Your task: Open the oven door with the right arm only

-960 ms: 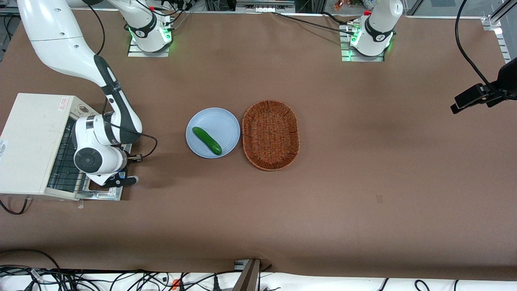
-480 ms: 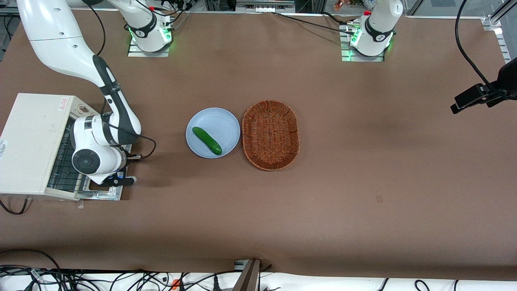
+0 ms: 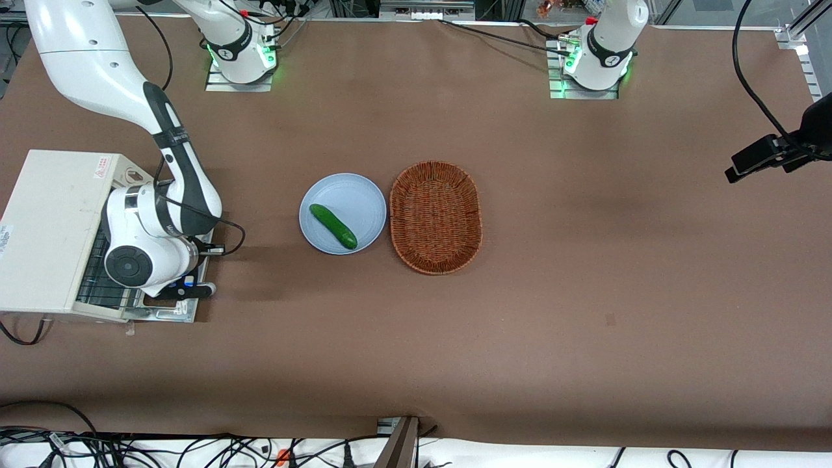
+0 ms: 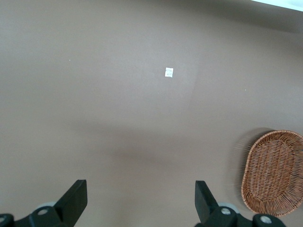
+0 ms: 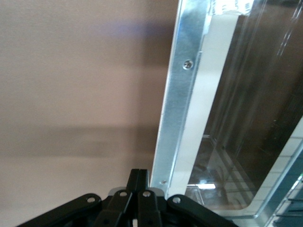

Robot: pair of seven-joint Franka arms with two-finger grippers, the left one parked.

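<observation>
1. Oven door (image 3: 170, 305) is folded down flat on the table (image 3: 585, 273) in front of the cream toaster oven (image 3: 52, 227), at the working arm's end. Wire rack (image 3: 97, 286) shows inside the opening.
2. Right arm (image 3: 162, 143) reaches down over the door; round wrist housing (image 3: 129, 265) sits above the oven mouth.
3. Gripper (image 3: 188, 289) is just over the door's outer edge, w/ black fingers lying low along it.
4. Wrist view: gripper (image 5: 138, 182) has its two fingers pressed together, no gap btwn them, nothing held. Tips are right at the door's metal frame (image 5: 182, 90); can't tell if touching.
5. Same view: dark glass (image 5: 255, 109) of the door sits beside the frame, w/ reflections in it.
6. Mid-table, well apart from the oven: blue plate (image 3: 364, 195) w/ a cucumber (image 3: 333, 226) on it; wicker basket (image 3: 435, 217) just beside the plate, toward the parked arm.
</observation>
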